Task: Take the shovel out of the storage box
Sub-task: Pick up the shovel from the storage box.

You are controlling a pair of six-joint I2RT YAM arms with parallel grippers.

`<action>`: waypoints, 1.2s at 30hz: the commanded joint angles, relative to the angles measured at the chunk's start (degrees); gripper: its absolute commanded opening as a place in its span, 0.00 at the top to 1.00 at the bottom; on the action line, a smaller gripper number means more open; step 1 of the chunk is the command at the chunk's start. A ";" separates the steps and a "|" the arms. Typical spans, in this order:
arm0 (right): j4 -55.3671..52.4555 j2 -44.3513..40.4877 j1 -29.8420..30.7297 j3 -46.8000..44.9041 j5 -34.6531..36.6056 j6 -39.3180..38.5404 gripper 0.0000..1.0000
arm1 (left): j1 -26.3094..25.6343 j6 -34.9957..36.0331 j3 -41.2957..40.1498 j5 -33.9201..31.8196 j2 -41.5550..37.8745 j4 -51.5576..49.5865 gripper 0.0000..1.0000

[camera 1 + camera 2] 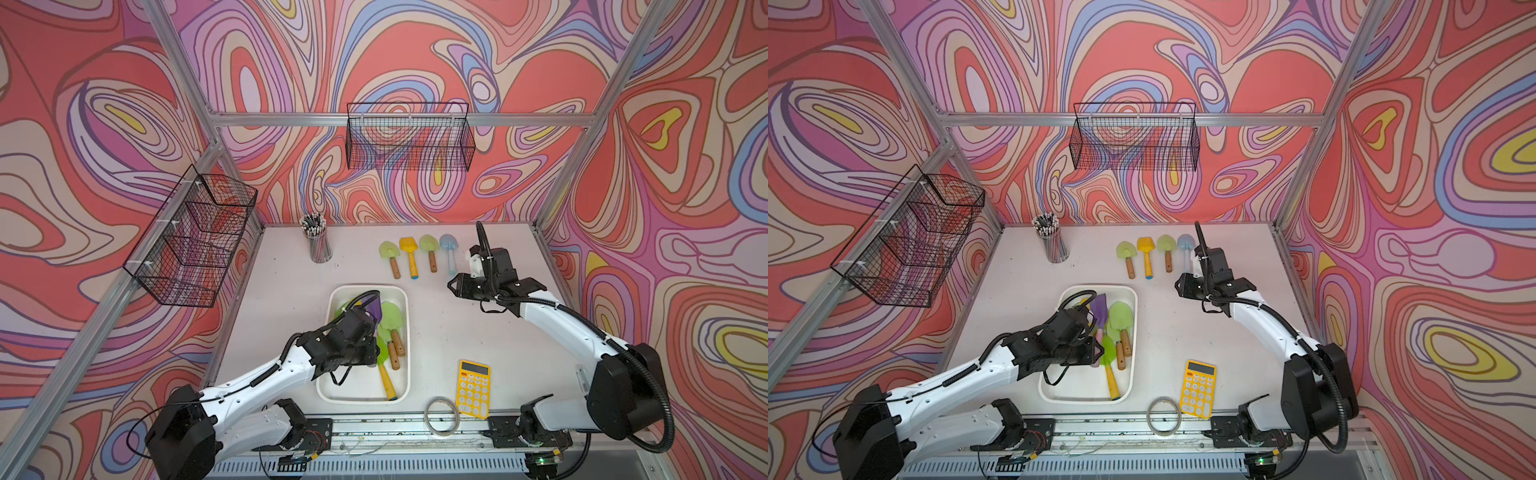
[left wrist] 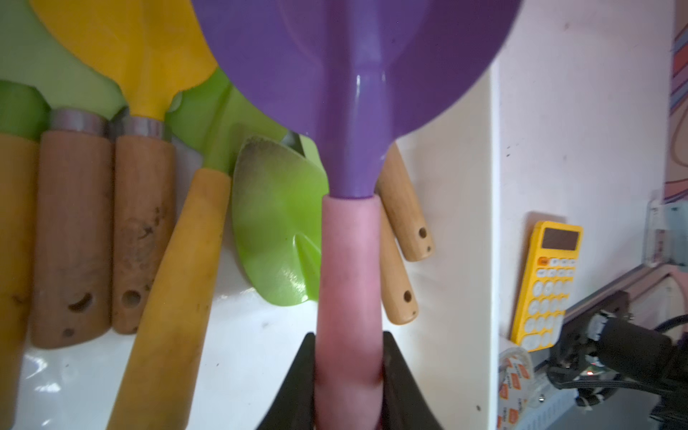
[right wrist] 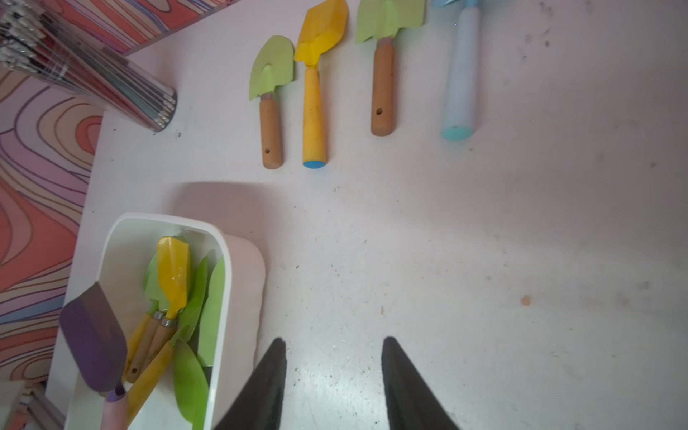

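Note:
The white storage box (image 1: 361, 401) (image 1: 1084, 401) sits at the front middle of the table with several green and yellow shovels (image 1: 390, 316) lying in it. My left gripper (image 2: 348, 338) (image 1: 368, 332) is shut on the pink handle (image 2: 350, 279) of a purple shovel (image 1: 372, 311) (image 1: 1099, 309). Its blade (image 3: 95, 342) is lifted above the other shovels and still hangs over the box. My right gripper (image 3: 335, 340) (image 1: 455, 286) hovers open over bare table to the right of the box, with nothing between its fingers.
Several shovels (image 1: 415, 253) lie in a row at the back of the table. A pencil cup (image 1: 319, 243) stands at the back left. A yellow calculator (image 1: 473, 386) and a tape roll (image 1: 442, 415) lie at the front. Wire baskets (image 1: 409, 137) (image 1: 195, 237) hang on the walls.

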 commanded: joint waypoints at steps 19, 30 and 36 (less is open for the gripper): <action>39.81 -5.39 6.77 -11.57 -25.29 24.47 0.42 | 4.62 -9.84 1.47 21.21 1.97 37.06 0.99; 53.22 -3.36 8.85 -13.51 -27.58 33.06 0.49 | 4.61 -17.28 -1.88 24.06 4.05 54.62 0.98; 57.29 -2.23 9.04 -13.58 -29.04 35.76 0.52 | 4.61 -18.08 -2.53 24.74 4.49 57.35 0.98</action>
